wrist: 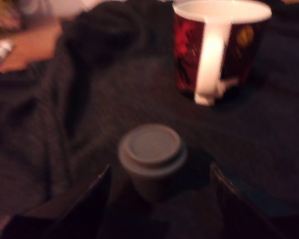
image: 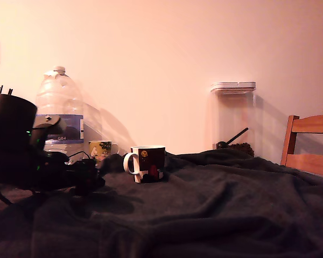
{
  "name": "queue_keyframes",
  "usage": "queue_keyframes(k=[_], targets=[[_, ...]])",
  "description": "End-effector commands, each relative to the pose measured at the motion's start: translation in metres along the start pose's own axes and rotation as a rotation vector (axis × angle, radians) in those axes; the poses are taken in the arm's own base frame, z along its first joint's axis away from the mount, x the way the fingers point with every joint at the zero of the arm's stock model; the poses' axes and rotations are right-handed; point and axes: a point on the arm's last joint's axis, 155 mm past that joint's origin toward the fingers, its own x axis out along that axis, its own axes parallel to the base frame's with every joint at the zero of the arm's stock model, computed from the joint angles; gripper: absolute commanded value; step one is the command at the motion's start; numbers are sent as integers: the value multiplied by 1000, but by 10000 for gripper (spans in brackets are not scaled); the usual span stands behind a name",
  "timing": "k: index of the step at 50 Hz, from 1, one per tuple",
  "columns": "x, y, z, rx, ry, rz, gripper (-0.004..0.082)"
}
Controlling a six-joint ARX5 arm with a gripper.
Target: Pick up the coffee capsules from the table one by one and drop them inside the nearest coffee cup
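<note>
1. Your capsule [wrist: 152, 159] stands upright on the dark-clothed table [image: 215, 204], lid up, right between the two dark fingers of your hand [wrist: 159, 199].
2. The hand is open: jaws spread either side, not touching the capsule as far as the blurred wrist view shows.
3. You're at the grasp step, I'd say. Next, close on the body and lift straight.
4. The coffee cup [wrist: 219, 47] waits just beyond, white handle facing you; carry over its rim and release.
5. Behind it, a water bottle [image: 59, 113] and a smaller mug [image: 99, 149].
</note>
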Motion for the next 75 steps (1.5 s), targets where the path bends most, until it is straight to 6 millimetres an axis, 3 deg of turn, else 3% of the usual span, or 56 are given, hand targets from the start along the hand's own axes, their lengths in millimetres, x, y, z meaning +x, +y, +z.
queue_keyframes(k=[1, 13, 25, 37, 48, 75], targets=[[3, 0, -10, 9, 20, -4, 571], [3, 0, -10, 7, 22, -4, 552], [4, 0, -13, 5, 35, -4, 303], [4, -2, -14, 5, 36, -11, 197], [4, -2, -10, 19, 22, -12, 195], [-10, -30, 52, 63, -100, -143, 195]])
